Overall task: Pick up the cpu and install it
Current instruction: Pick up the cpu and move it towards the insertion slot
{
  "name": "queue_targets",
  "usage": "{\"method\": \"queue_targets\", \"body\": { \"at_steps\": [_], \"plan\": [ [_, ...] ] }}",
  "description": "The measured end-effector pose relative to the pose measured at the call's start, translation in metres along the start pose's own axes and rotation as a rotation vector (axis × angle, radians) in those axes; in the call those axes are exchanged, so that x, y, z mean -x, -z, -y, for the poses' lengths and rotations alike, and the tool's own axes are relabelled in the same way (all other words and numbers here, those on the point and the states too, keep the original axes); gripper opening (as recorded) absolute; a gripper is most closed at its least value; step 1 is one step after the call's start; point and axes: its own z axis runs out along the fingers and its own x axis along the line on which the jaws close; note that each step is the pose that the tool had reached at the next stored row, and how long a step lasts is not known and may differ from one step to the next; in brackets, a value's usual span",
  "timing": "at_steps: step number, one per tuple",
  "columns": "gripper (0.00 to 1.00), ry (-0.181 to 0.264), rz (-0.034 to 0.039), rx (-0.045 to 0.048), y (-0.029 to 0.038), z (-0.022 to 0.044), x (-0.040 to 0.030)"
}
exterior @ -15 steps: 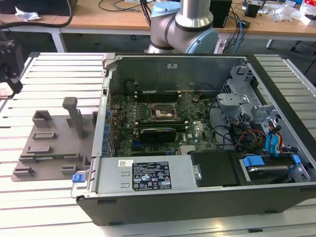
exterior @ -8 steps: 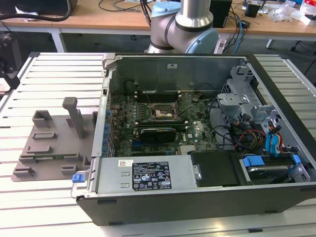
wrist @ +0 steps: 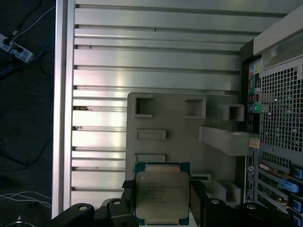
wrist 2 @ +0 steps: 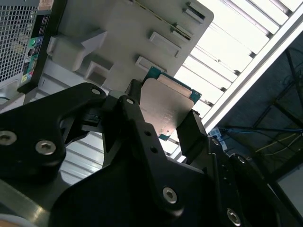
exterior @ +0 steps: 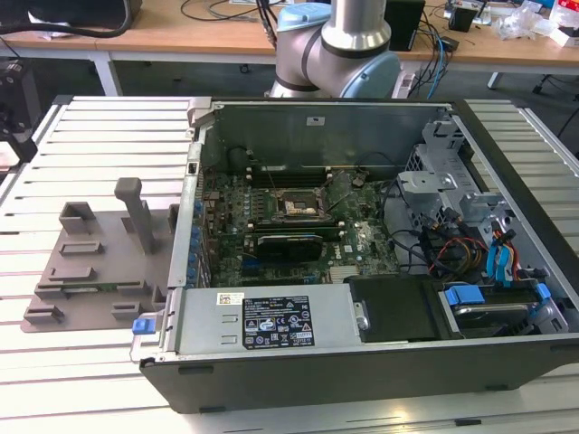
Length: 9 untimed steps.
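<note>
End effector (wrist: 162,190) grips silver-topped, green-edged sq. cpu (wrist: 162,195).

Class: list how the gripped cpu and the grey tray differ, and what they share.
The cpu is shiny metal; the tray is matt grey. The cpu is flat; the tray has raised blocks. The gripper holds the cpu; the tray lies on the table. Both are roughly rectangular.

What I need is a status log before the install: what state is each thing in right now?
gripper: shut on the cpu.
cpu: held above the grey tray, metal top facing the first wrist view.
grey tray: lying flat beside the computer case, on the exterior view's left.
computer case: on its side, panel off, inside exposed.
socket: no cpu seated, as far as shows.
</note>
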Motion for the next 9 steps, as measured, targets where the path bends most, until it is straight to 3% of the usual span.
{"method": "queue_targets", "body": {
  "at_steps": [7, 9],
  "plan": [
    [0.55, 0.000, 0.0000, 0.0000, -0.0004, 0.0004, 0.0157],
    [0.55, 0.000, 0.0000, -0.0001, -0.0006, 0.0007, 0.0236]
  ]
}}
